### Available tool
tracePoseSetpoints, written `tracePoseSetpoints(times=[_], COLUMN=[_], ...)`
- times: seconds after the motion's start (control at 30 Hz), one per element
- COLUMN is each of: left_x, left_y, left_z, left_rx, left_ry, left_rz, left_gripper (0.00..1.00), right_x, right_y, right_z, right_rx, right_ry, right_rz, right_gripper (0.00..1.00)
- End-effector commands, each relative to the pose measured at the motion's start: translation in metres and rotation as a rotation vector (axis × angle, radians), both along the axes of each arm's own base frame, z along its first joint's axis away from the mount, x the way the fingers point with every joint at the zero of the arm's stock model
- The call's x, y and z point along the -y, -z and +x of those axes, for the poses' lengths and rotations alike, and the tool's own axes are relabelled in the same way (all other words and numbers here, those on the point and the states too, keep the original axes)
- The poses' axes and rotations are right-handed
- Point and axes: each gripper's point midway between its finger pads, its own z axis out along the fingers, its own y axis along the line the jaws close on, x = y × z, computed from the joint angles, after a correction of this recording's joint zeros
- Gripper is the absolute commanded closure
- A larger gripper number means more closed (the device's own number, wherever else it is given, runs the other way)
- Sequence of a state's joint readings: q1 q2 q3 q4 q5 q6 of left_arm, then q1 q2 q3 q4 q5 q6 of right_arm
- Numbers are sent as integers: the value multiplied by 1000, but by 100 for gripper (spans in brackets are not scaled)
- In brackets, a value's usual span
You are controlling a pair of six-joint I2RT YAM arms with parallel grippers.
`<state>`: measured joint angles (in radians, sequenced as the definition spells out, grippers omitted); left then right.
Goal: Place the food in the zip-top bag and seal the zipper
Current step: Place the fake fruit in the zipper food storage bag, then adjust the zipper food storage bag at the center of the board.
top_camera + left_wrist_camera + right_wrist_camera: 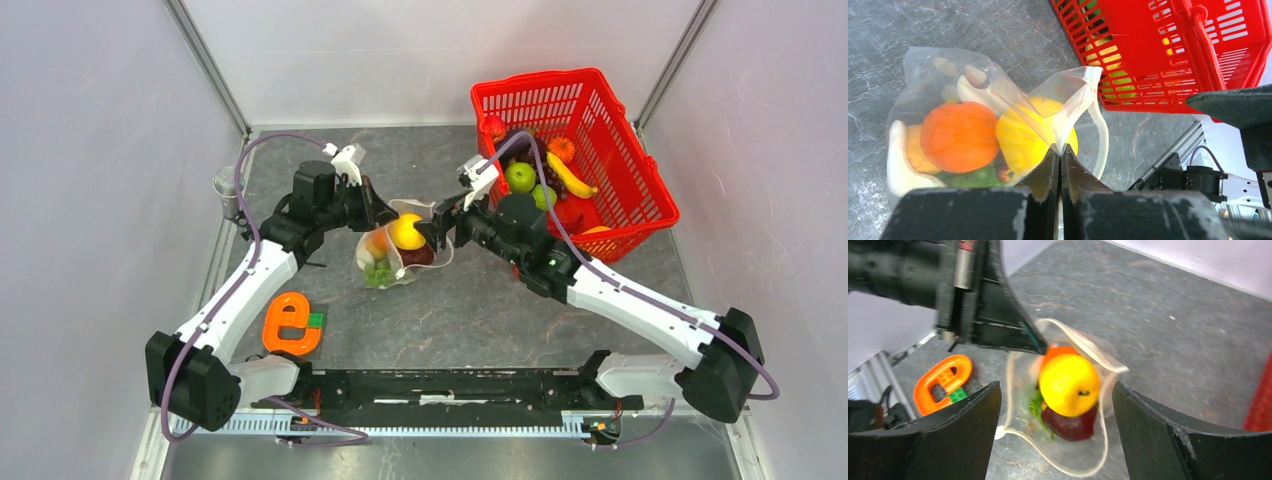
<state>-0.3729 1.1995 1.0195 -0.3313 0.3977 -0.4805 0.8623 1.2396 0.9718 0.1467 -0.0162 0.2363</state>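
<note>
Grey marbled table (pixel 480 310), white walls on three sides. Red basket (pixel 625 150) at the far right corner, with a green apple (pixel 519 177) and a banana (pixel 570 178) among the fruit inside it.

Bag (pixel 395 262) lies mid-table between the two arms, mouth open and facing up toward the right arm. Its whitish zip strip (pixel 1106 137) is unsealed and curls round the opening.

Contents seen through the film:
- yellow fruit (pixel 1068 384) at the mouth
- orange fruit (pixel 959 135) beside it
- dark red piece (pixel 1070 424) below
- something green (pixel 378 272) at the bottom

Left gripper (pixel 1060 155): jaws together, pinching the bag's mouth edge and holding it up.

Right gripper (pixel 1054 390): jaws wide apart, just above the bag mouth. The yellow fruit sits between them in the wrist view, touching neither finger.

Orange letter-shaped toy (pixel 290 325) lies flat on the table near the left arm, well apart from the bag.
</note>
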Motion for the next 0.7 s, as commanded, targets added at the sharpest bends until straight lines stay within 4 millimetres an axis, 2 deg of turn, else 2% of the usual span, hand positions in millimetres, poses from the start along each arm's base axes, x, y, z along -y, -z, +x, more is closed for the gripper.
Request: tracePoseSetpoints(times=[0.0, 0.13, 0.23, 0.37, 0.47, 0.6, 0.67], left_x=[7, 7, 6, 4, 3, 4, 3], left_y=[-42, -42, -43, -41, -43, -45, -44], left_z=[12, 12, 10, 8, 8, 7, 6], left_rx=[106, 106, 110, 110, 116, 118, 118], left_ry=[-19, -19, -22, -31, -29, -29, -31], left_rz=[-86, -86, -88, -84, -84, -91, -89], left_gripper=[97, 97, 97, 97, 97, 97, 97], right_x=[41, 40, 46, 52, 48, 26, 18], right_y=[54, 98, 117, 120, 125, 132, 132], right_z=[15, 0, -2, 3, 6, 6, 8], right_rx=[-124, -250, -292, -284, -293, -326, -332], right_ry=[231, 206, 240, 284, 284, 217, 195], right_rz=[-142, -172, -182, -181, -195, -165, -159], right_gripper=[18, 29, 35, 39, 42, 55, 71])
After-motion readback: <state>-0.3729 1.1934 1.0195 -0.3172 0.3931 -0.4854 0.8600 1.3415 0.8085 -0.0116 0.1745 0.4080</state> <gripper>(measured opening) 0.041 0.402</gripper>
